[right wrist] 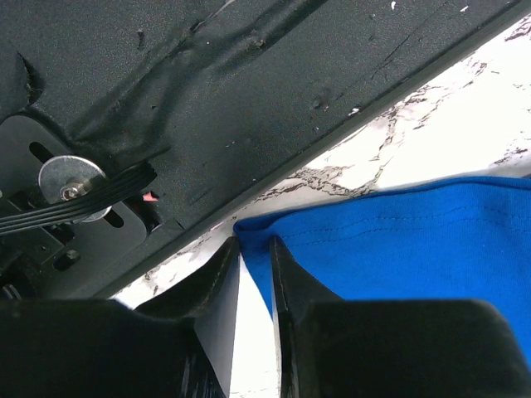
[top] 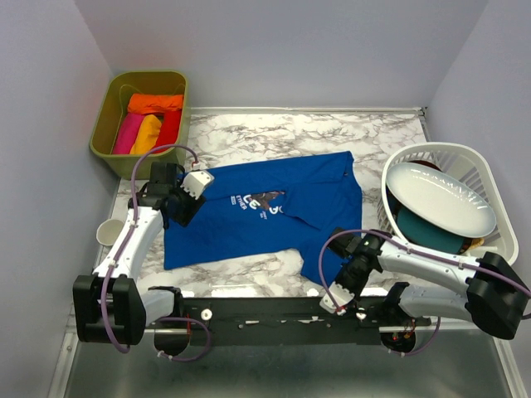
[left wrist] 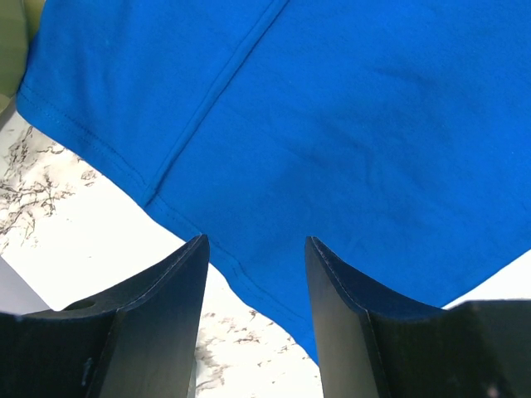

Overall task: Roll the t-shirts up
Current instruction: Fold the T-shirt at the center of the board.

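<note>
Right pincer (right wrist: 253, 242): jaws nearly pressed together astride the near-right corner hem of the blue t-shirt (top: 315, 195). A slit shows between them, so I cannot tell whether cloth is actually nipped. Left pincer (left wrist: 255, 242): spread, hovering above the shirt's left hem, nothing pinched.

Table (top: 274, 137): marble-patterned and carries everything. The blue t-shirt lies spread flat across its middle, chest graphic up. Judgement: one pincer at each end of the cloth suits taking two hold points to fold or tension it. The roll is not yet begun.

White basket (top: 477, 170), right side: white dish (top: 440, 199) over teal dish (top: 427, 232), not part of the job.

Olive bin (top: 104, 124), far left: coloured t-shirts (top: 156, 104) bundled side by side, probably the store for finished rolls.

Paper cup (top: 108, 232): beside the left arm.

Views:
- **Overhead:** gives the layout and the spacing of the arms, but the wrist housings hide both jaw gaps.
- **Right wrist:** only here does the corner show just beside the black mounting rail (right wrist: 290, 99), with a thin strip of marble between. Clearance looks tight.
- **Left wrist:** only here does the stitched hem show running beneath the spread jaws.
</note>
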### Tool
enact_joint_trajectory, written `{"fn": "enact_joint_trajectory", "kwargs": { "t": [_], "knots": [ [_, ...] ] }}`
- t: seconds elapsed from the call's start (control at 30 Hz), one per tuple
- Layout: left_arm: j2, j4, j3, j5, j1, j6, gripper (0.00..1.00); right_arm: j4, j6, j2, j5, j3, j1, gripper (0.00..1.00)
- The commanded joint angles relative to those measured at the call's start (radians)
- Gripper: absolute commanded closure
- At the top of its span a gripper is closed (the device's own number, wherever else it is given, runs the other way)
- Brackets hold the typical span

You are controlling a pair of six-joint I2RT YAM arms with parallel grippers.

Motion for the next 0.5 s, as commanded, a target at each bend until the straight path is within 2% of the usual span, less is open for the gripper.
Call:
{"fn": "enact_joint_trajectory", "kwargs": {
  "t": [0.0,0.03,0.1,0.13,0.33,0.43,0.47],
  "knots": [
    [0.014,0.026,0.026,-0.009,0.012,-0.006,0.40,-0.013,-0.005,0.014,0.027,-0.005,0.019,0.72],
    [0.020,0.029,0.027,-0.007,0.014,-0.006,0.40,-0.010,0.001,0.014,0.028,-0.005,0.021,0.74],
    [0.025,0.032,0.029,-0.003,0.015,-0.004,0.40,-0.005,0.021,0.012,0.028,-0.007,0.021,0.88],
    [0.029,0.032,0.033,-0.003,0.017,-0.004,0.40,0.008,0.036,0.004,0.028,-0.011,0.021,0.99],
    [-0.001,-0.063,0.072,0.032,0.024,0.043,0.40,0.056,0.182,-0.072,0.058,-0.027,0.021,1.00],
    [-0.049,-0.170,0.101,0.074,0.046,0.082,0.39,0.056,0.256,-0.112,0.050,-0.012,0.019,1.00],
    [-0.061,-0.251,0.105,0.092,0.047,0.103,0.39,0.062,0.274,-0.115,0.050,-0.007,0.021,1.00]
  ]
}}
